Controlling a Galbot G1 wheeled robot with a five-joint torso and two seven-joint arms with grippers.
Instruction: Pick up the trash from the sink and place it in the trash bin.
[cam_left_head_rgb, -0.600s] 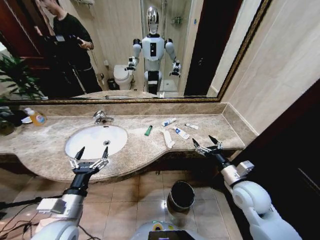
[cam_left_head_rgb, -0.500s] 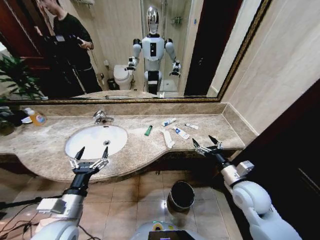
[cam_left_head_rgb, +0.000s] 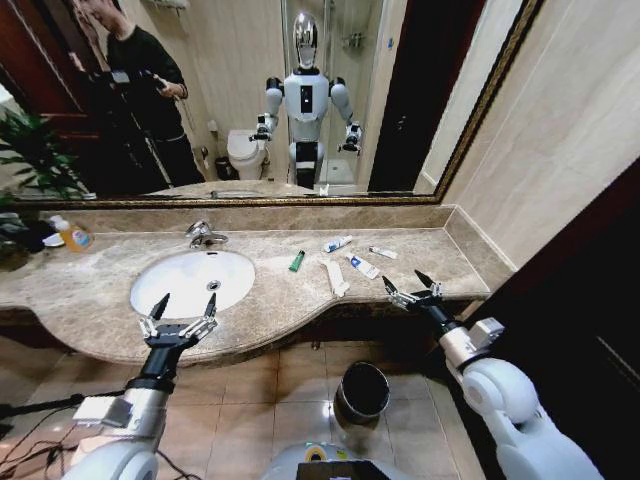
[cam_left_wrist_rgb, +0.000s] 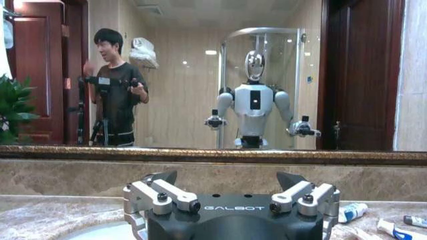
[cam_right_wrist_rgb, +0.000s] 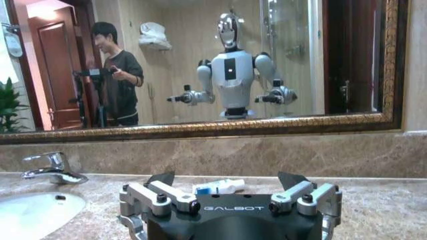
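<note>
Beige marble counter (cam_left_head_rgb: 420, 262) holds every white-and-blue toiletry tube (cam_left_head_rgb: 364, 266); my spread-jawed right gripper (cam_left_head_rgb: 410, 288) and left gripper (cam_left_head_rgb: 180, 316) hold nothing, dark round bin (cam_left_head_rgb: 362, 391) unfilled.

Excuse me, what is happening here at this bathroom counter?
A two-armed robot stands before the marble counter, and nothing is picked up yet. The left gripper hovers open at the front edge of the sink. The right gripper hovers open at the counter's front edge near the trash, which lies on the marble beside the basin. The trash bin stands on the floor below, between the arms.
</note>
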